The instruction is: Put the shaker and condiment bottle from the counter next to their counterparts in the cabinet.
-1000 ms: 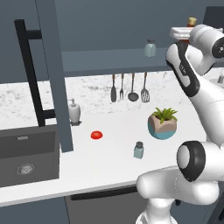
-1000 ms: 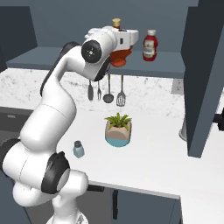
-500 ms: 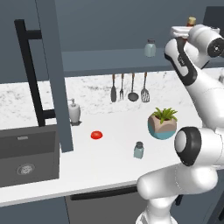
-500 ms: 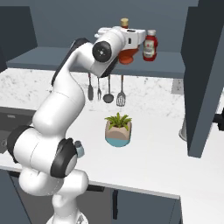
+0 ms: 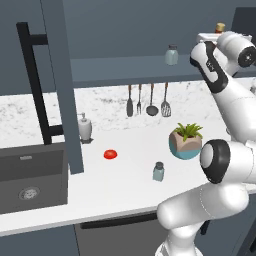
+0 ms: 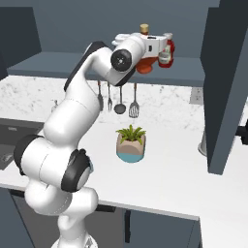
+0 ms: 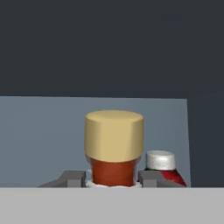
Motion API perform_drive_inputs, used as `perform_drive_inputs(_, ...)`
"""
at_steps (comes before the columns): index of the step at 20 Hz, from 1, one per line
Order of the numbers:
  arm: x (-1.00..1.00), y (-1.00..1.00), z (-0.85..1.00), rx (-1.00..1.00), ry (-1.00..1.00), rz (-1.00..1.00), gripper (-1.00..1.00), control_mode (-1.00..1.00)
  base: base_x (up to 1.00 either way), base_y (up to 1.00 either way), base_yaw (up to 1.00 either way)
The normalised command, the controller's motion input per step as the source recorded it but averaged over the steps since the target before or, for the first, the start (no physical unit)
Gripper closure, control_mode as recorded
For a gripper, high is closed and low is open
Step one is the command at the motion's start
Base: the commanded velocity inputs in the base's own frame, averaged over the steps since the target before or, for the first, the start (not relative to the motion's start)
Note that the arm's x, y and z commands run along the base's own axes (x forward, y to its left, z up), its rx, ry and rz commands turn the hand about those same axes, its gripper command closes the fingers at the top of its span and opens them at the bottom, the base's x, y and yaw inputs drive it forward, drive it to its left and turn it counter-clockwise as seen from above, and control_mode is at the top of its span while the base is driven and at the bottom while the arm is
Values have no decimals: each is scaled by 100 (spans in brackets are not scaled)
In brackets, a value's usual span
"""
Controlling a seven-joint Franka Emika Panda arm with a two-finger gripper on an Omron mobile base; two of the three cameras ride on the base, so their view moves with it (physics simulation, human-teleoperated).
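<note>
My gripper is shut on the neck of the condiment bottle, a red-brown bottle with a tan cap, held upright at the cabinet shelf. In the right base view the condiment bottle hangs just left of the red ketchup bottle, whose white cap shows close beside my right finger. One shaker stands on the white counter near its front edge. Another shaker stands on the cabinet shelf, left of my hand.
An open cabinet door with a long black handle hangs over the sink. A soap pump, a small red object, a potted plant and hanging utensils are on or above the counter. Another cabinet door stands open at right.
The arm has carried the condiment bottle to the right along the shelf, closer to the ketchup bottle. The grip stays shut on it.
</note>
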Motion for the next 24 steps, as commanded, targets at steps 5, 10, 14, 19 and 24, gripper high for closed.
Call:
perform_drive_inputs(5,37,0,-15,0,0,0,100,-100,0,0,0)
perform_drive_inputs(10,34,0,-10,0,0,0,100,-100,0,0,0)
perform_drive_inputs(14,8,0,-46,-3,0,0,-100,-100,0,0,0)
perform_drive_inputs(19,4,0,-26,-1,0,0,-100,-100,0,0,0)
perform_drive_inputs(24,3,0,-16,0,0,0,-100,-100,0,0,0)
